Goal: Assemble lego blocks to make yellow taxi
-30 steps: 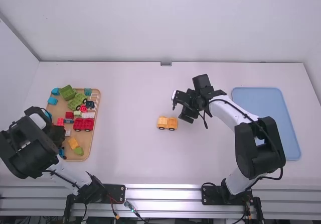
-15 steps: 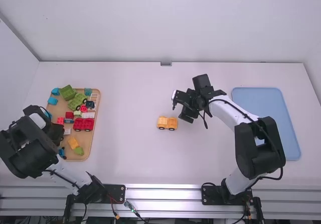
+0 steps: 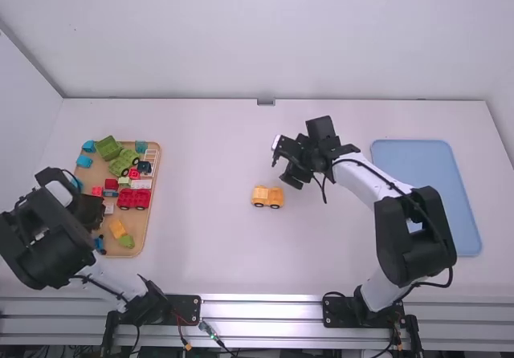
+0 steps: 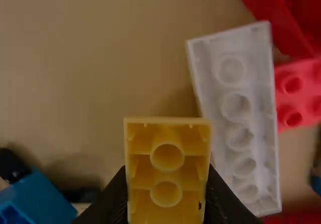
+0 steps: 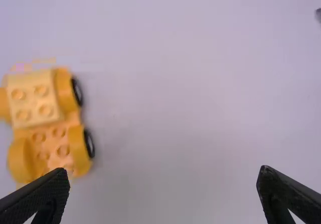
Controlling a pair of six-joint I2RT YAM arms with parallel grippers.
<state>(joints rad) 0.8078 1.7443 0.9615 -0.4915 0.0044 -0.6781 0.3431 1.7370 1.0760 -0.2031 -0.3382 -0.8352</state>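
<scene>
**While the yellow car [image 3: 267,197] stands mid-surface [image 3: 209,246], the left tool [image 3: 92,211] grips a yellow block [image 4: 168,176]**

The car sits left of the right tool [image 3: 283,168] and nearer, wheels down; that tool's fingers are spread wide. The held block is over the tan tray [image 3: 151,213] at left, among red, green, blue and white pieces [image 3: 108,148]. At right lies a blue tray [image 3: 418,157].

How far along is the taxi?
Done: the yellow car stands on its wheels, a paler block on it. In hand: a yellow block, in the left gripper over the tray. Remaining, it seems: fitting that block onto the car's bare studs; the right gripper hovers open nearby.
</scene>
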